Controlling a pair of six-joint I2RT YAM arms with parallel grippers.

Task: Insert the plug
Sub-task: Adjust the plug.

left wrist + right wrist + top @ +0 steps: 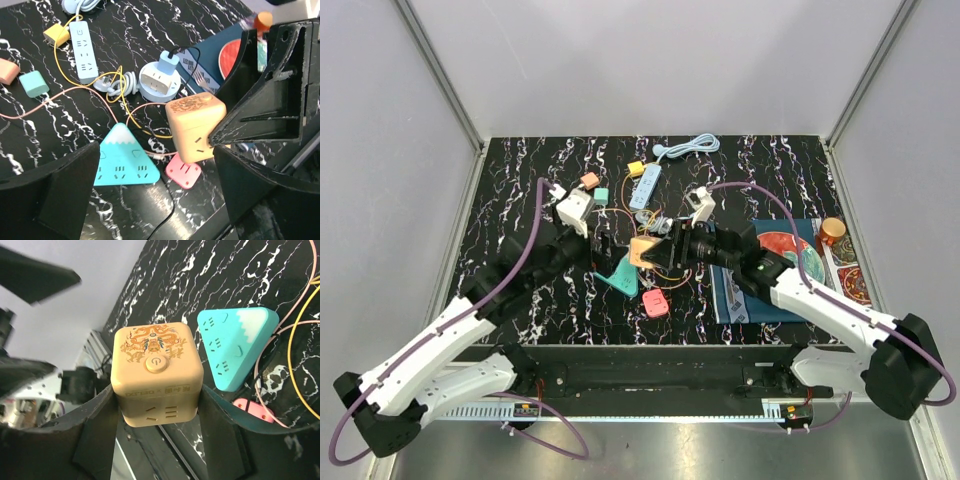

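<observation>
Top external first: which step is in hand? (Reviewer)

Socket presentation, in my judgement. The right gripper [655, 252] is clamped on the orange cube socket [643, 250] at table centre. The left gripper [598, 245] hovers at the cube's 9 o'clock, carrying nothing. No plug is seated in the cube. (Inspector)

Left wrist: where is the plug? (Reviewer)

The likeliest candidate is the white plug [105, 82], lying on the table just beside the round socket [159, 82], at its 9 o'clock. Which plug is meant, I cannot tell for certain. The left gripper's fingers [50, 195] stand wide apart, touching nothing. The teal triangular strip [125, 160] lies on the table beyond them. The cube appears tilted, with a slotted face turned toward this camera. The next move calls for the left arm to reach toward 11 o'clock, close on the plug body and line its pins up with that face. (Inspector)

Right wrist? (Reviewer)

Both right fingers press opposite sides of the cube, button face up, slotted face toward the lens. The grip looks square. The teal strip lies near 3 o'clock, apart from the cube. Risk noted: the cube may twist under insertion force. (Inspector)
</observation>
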